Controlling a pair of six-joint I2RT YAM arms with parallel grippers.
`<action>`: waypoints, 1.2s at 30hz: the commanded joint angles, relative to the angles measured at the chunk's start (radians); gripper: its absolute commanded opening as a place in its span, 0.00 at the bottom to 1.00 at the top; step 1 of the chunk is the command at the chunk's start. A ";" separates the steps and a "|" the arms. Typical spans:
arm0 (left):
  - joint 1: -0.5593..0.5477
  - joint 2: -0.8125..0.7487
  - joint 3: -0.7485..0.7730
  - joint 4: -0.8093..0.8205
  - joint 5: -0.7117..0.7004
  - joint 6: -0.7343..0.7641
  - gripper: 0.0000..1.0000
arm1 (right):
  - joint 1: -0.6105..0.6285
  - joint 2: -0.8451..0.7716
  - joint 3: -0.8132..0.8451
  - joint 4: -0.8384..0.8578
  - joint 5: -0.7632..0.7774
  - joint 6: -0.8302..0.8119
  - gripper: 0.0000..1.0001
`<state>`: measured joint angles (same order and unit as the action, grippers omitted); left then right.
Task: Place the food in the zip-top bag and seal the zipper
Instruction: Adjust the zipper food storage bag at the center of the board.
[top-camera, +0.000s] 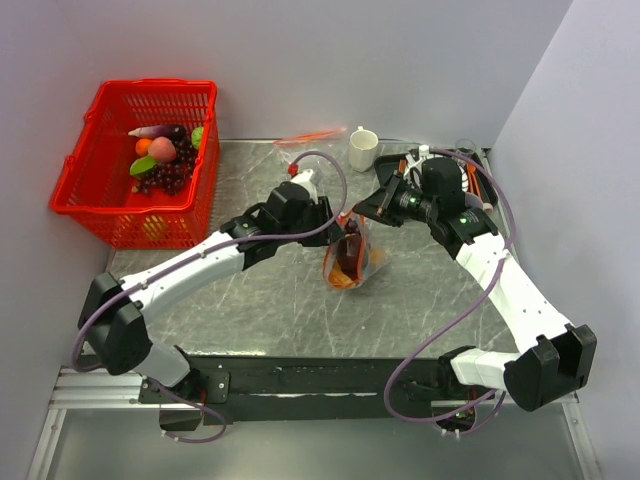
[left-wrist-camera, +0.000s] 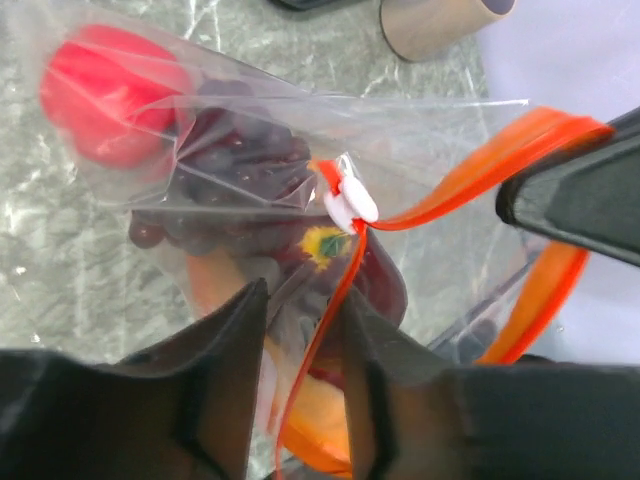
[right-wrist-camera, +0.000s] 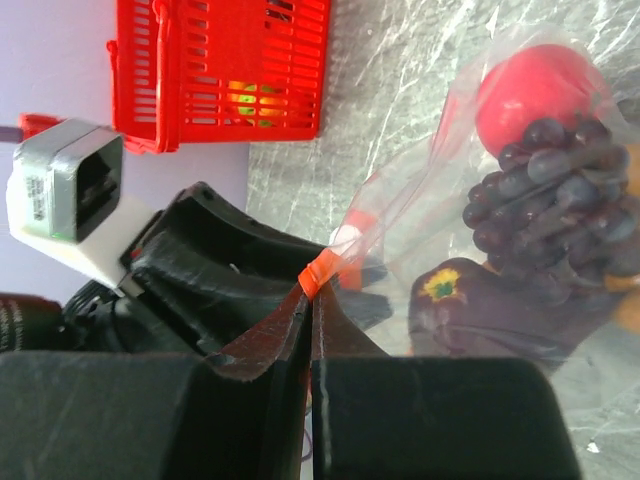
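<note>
Left fingers (left-wrist-camera: 225, 365) slightly apart, straddling the zipper (left-wrist-camera: 470, 180) | right fingers (right-wrist-camera: 262, 345) pressed together, pinching the zipper's end | bag (left-wrist-camera: 425, 130) between both arms, mid-desk (top-camera: 260, 310) | red fruit (left-wrist-camera: 105, 95), grapes (left-wrist-camera: 240, 160), orange piece (left-wrist-camera: 212, 285) inside the bag

Nothing legible at the workstation: no lettering, brand, number or sign can be read on the red basket (top-camera: 150, 86), the white cup (top-camera: 362, 150), the clear zip-top bag (left-wrist-camera: 440, 130) or its orange-red zipper (left-wrist-camera: 470, 185) (the grey-and-white camera housing (right-wrist-camera: 65, 195) on the left wrist likewise shows no marking that can be made out).
</note>
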<state>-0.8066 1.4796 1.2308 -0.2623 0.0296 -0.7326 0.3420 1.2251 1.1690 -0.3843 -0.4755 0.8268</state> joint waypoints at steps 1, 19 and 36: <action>0.000 0.004 0.038 0.083 0.039 0.025 0.08 | -0.006 -0.062 0.018 0.050 -0.028 -0.018 0.08; 0.036 -0.073 0.118 -0.046 -0.053 0.070 0.01 | -0.006 -0.102 -0.025 -0.057 0.009 -0.236 0.50; 0.158 -0.079 0.121 -0.078 0.033 0.052 0.01 | 0.225 -0.242 -0.143 -0.128 0.325 -0.296 0.57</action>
<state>-0.6762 1.4429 1.2999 -0.3656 0.0273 -0.6846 0.4992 1.0180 1.0363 -0.5251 -0.2943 0.5468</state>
